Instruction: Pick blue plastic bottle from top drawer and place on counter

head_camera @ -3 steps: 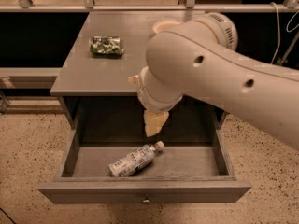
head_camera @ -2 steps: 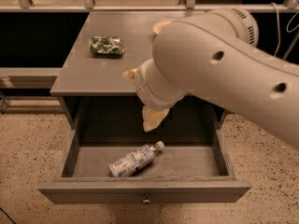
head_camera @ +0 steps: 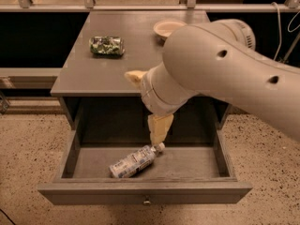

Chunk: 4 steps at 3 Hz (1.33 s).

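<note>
The blue plastic bottle (head_camera: 135,162) lies on its side in the open top drawer (head_camera: 145,190), white cap pointing up-right. My gripper (head_camera: 140,108) hangs over the drawer's back half, just above the bottle's cap end and not touching it. It is open and empty. One cream finger (head_camera: 159,128) points down toward the cap, the other (head_camera: 134,77) sticks out left over the counter's front edge. The grey counter (head_camera: 117,64) sits behind the drawer. My large white arm covers the counter's right side.
A green-and-white shiny packet (head_camera: 107,45) lies on the counter at the left. A shallow cream bowl (head_camera: 168,28) stands at the counter's back, partly behind my arm. The drawer's small knob (head_camera: 147,201) is at the front. Speckled floor lies on both sides.
My arm has swung to the right and uncovered the bowl. The lower finger has dropped slightly toward the bottle. The bottle has not moved.
</note>
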Each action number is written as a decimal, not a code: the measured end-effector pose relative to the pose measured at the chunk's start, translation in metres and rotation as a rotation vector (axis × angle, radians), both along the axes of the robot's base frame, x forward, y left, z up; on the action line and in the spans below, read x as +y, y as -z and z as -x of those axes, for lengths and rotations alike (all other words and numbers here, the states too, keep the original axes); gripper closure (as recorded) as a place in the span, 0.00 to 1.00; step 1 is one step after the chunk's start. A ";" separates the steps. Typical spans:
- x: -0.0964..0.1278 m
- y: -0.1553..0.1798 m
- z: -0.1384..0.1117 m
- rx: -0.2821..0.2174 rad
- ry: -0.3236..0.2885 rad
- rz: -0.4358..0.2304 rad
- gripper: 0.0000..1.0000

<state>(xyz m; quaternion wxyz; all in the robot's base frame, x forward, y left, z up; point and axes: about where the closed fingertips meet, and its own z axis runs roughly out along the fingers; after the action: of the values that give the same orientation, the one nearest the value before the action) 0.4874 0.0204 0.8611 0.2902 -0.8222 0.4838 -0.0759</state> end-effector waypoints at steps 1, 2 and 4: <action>0.004 0.049 0.002 0.137 -0.048 -0.039 0.00; 0.008 0.104 0.005 0.274 -0.107 -0.065 0.00; 0.025 0.164 -0.001 0.406 -0.200 -0.037 0.19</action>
<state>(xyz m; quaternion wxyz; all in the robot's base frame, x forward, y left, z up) 0.4885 0.0458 0.6971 0.2080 -0.8590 0.4496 0.1291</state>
